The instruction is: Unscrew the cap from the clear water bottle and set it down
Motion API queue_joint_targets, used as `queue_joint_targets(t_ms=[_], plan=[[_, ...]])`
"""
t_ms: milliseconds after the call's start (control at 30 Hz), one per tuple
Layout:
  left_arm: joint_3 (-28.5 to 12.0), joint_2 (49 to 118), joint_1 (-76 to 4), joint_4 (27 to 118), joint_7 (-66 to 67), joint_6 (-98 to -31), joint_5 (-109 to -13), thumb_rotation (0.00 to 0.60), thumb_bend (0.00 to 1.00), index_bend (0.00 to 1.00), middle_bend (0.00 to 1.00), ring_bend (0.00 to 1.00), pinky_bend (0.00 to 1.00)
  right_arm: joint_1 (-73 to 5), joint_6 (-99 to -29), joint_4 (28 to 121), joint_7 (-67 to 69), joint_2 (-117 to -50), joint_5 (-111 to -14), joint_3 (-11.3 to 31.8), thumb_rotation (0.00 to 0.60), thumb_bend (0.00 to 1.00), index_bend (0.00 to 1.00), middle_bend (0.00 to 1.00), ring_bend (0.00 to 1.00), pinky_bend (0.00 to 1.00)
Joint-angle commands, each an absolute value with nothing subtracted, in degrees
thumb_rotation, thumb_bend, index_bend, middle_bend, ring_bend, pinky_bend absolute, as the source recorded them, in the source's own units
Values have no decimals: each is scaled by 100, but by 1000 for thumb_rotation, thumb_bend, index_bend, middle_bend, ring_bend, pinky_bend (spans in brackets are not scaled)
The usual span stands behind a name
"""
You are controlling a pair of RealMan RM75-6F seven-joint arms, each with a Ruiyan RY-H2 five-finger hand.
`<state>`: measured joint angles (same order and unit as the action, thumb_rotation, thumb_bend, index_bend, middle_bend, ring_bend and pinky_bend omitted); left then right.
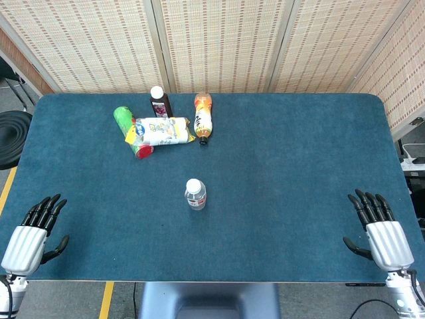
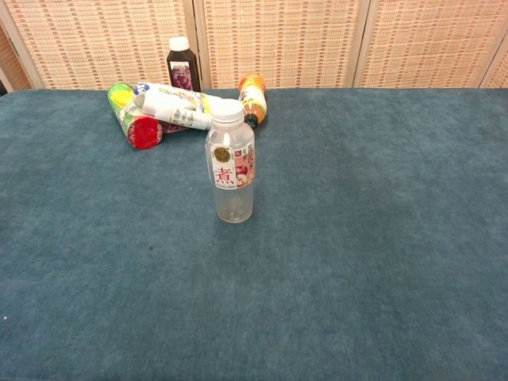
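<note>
Nearest us, our left hand (image 1: pixel 33 229) and right hand (image 1: pixel 378 229) hover above the near corners of the table (image 1: pixel 299 173), both empty with fingers spread, well apart from everything. Between them, near the table's middle, the clear water bottle (image 2: pixel 231 163) stands upright with its white cap (image 2: pixel 227 111) still on. It looks empty, so we judge it light, thin-walled and easy to crush or tip; we would hold the labelled body gently and pinch the cap from above. Open cloth surrounds it, with the edges distant. At the far left lies a cluster: a green can (image 1: pixel 132 130), a wrapped packet (image 1: pixel 161 130), a dark bottle (image 1: pixel 160 101) and an orange bottle (image 1: pixel 203 117).
</note>
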<state>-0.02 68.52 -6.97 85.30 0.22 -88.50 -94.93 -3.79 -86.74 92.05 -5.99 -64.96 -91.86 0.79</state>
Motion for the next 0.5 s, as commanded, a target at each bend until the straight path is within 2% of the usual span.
queue_joint_targets(t_ms=[33,233,400,500], plan=[[10,6845,-710,8538,20,-8826,-9500,582,359,0,0,0,141,-366,-8695,9220,-602,-6489,-9217,61,547,138,0,0,0,0],[129,7031,-931,8401,-733,-8738,-9884,600,359,0,0,0,141,-264,-8950,9251,-493,-6419,-9537,-62,546,138,0,0,0,0],[198,7479,-1512,8206,-2091,-8106,-10078,600,362,0,0,0,141,-211,-9103,9224,-402,-6394,-9680,-90,545,138,0,0,0,0],[186,7547,-1603,8212,-2239,-7983,-10050,600,369,0,0,0,139,-208,-9103,9224,-388,-6387,-9686,-94,547,139,0,0,0,0]])
